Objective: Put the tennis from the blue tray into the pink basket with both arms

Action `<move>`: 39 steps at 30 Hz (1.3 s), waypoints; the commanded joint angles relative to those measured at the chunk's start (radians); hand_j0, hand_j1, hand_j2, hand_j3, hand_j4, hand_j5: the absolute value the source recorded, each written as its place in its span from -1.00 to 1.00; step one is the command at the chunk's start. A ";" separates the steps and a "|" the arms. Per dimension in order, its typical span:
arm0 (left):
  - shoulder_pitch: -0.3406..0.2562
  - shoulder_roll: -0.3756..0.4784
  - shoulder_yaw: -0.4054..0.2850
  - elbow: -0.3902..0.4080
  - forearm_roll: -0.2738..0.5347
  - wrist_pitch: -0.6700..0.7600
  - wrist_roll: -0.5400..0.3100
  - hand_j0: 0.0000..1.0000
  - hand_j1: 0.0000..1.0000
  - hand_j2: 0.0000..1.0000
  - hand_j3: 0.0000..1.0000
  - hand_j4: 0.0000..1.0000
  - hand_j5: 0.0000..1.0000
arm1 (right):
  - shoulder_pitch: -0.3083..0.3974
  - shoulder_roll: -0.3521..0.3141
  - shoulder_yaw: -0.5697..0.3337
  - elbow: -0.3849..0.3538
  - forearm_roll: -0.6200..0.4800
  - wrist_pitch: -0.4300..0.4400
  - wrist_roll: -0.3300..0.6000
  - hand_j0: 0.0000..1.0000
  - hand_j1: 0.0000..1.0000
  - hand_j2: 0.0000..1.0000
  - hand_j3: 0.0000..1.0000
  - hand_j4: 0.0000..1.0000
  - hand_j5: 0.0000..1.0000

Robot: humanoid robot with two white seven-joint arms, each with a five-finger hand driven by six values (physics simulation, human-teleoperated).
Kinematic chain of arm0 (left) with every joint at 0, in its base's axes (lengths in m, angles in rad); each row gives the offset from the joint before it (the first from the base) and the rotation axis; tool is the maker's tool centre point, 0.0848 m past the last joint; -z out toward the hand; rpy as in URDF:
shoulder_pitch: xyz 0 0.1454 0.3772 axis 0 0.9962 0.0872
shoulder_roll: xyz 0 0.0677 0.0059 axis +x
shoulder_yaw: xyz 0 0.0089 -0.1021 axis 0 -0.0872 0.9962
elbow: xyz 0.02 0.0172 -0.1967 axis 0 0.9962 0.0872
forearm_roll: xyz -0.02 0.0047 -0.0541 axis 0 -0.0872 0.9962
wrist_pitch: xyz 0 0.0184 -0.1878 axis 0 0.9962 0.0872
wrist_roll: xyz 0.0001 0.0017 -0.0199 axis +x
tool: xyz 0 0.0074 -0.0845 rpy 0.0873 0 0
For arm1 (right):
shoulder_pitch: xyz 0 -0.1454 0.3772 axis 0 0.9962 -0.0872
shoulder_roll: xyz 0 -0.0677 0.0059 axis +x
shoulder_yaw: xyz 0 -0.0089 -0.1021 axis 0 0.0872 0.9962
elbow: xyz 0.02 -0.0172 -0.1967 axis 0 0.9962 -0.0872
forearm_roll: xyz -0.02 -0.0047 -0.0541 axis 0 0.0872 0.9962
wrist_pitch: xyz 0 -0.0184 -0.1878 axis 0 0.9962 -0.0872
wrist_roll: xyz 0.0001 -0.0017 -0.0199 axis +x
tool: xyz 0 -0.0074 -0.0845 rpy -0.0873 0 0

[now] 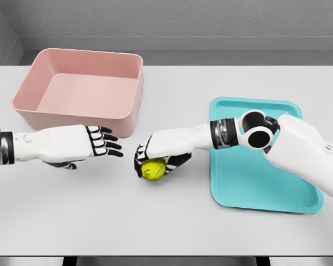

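while your right hand curls its fingers around the yellow tennis ball over the white table, between the blue tray and the pink basket (ball clear of both), your left hand waits just beside it, fingers spread and holding nothing, in front of the basket's near wall.

A white table stands before a grey wall.
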 commanded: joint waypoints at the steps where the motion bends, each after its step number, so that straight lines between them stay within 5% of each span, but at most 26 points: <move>1: 0.000 0.005 0.002 0.000 0.012 0.001 0.000 1.00 1.00 1.00 1.00 1.00 1.00 | -0.002 0.027 0.006 0.034 -0.004 0.003 0.000 0.08 0.08 0.08 0.08 0.08 0.08; 6: 0.002 0.074 0.063 0.003 0.012 0.001 -0.001 1.00 1.00 1.00 1.00 1.00 1.00 | -0.008 0.076 0.008 0.075 0.029 0.003 0.000 0.08 0.08 0.08 0.08 0.08 0.08; 9: 0.092 0.118 0.169 0.003 0.014 0.001 0.000 1.00 1.00 1.00 1.00 1.00 1.00 | -0.008 0.079 0.028 0.092 0.029 0.003 -0.001 0.08 0.08 0.08 0.08 0.08 0.08; 14: 0.110 0.112 0.180 0.001 0.015 0.001 0.008 1.00 1.00 1.00 1.00 1.00 1.00 | -0.008 0.082 0.035 0.101 0.029 0.003 -0.004 0.10 0.10 0.10 0.10 0.10 0.10; 15: 0.110 0.111 0.189 0.001 0.022 0.001 0.014 1.00 1.00 1.00 1.00 1.00 1.00 | -0.008 0.082 0.035 0.103 0.029 0.003 -0.004 0.16 0.16 0.16 0.16 0.16 0.16; 17: 0.107 0.109 0.192 0.001 0.026 0.001 0.036 1.00 1.00 1.00 1.00 1.00 1.00 | -0.006 0.082 0.034 0.101 0.029 0.003 -0.010 0.94 0.94 0.94 0.94 0.94 0.94; 24: 0.129 0.108 0.191 0.001 0.022 0.001 0.066 1.00 1.00 1.00 1.00 1.00 1.00 | -0.015 0.070 0.032 0.092 0.026 0.003 -0.010 1.00 1.00 1.00 1.00 1.00 1.00; 33: 0.156 0.106 0.207 0.000 0.023 0.001 0.066 1.00 1.00 1.00 1.00 1.00 1.00 | -0.072 -0.118 -0.084 0.046 0.015 0.003 -0.012 1.00 1.00 1.00 1.00 1.00 1.00; 36: 0.158 -0.004 0.201 0.000 0.008 0.001 0.065 1.00 1.00 1.00 1.00 1.00 1.00 | -0.072 -0.191 -0.155 0.048 0.017 0.003 -0.006 1.00 1.00 1.00 1.00 1.00 1.00; 39: 0.147 -0.108 0.201 0.000 -0.101 0.001 0.066 1.00 1.00 1.00 1.00 1.00 1.00 | -0.063 -0.248 -0.183 0.058 0.019 0.003 -0.023 1.00 1.00 1.00 1.00 1.00 1.00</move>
